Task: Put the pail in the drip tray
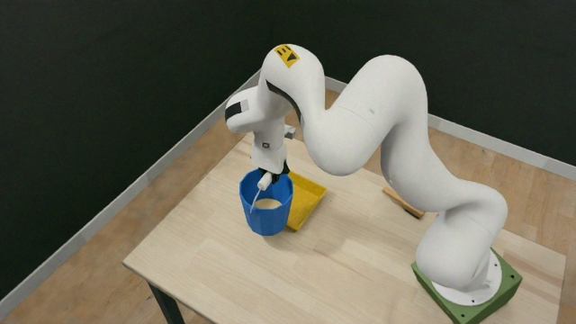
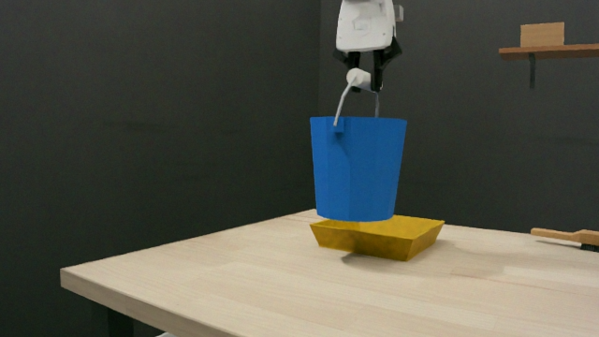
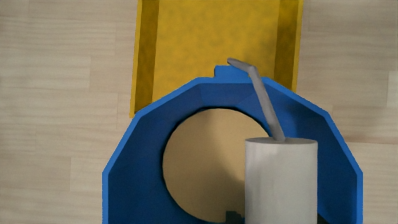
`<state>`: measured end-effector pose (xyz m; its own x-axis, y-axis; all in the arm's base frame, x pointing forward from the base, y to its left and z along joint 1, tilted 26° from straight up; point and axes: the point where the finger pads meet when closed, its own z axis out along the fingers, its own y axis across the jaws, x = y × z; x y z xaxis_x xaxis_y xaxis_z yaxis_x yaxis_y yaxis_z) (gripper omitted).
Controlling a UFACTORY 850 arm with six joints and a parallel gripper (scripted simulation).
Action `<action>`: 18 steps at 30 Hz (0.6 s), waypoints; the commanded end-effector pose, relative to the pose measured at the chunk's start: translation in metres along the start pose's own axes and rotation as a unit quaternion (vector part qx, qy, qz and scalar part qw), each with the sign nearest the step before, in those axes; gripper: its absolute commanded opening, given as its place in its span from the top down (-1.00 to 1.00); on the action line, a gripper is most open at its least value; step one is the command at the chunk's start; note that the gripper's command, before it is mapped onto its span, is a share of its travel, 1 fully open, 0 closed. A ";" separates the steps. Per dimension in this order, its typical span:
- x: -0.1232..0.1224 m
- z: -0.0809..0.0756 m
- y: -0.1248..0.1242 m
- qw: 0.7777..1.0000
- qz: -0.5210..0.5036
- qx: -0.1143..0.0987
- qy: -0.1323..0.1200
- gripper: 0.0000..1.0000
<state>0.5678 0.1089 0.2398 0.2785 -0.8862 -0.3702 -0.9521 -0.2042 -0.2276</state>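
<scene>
My gripper is shut on the white grip of the pail's handle and holds the blue pail upright in the air. The pail also shows in the top view and in the wrist view. The yellow drip tray lies on the table; it also shows in the top view and in the wrist view. The pail hangs above the tray's near end and overlaps only part of it. Its base is clear of the tray's rim.
A wooden-handled brush lies on the table behind the arm, also at the right edge of the exterior view. The arm's green base stands at the table's right front corner. A wall shelf hangs at the upper right.
</scene>
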 end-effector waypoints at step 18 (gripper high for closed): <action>0.057 -0.001 -0.001 1.000 0.000 0.001 0.000 1.00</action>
<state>0.5820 0.0631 0.2206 0.2781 -0.8864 -0.3701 -0.9522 -0.2037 -0.2276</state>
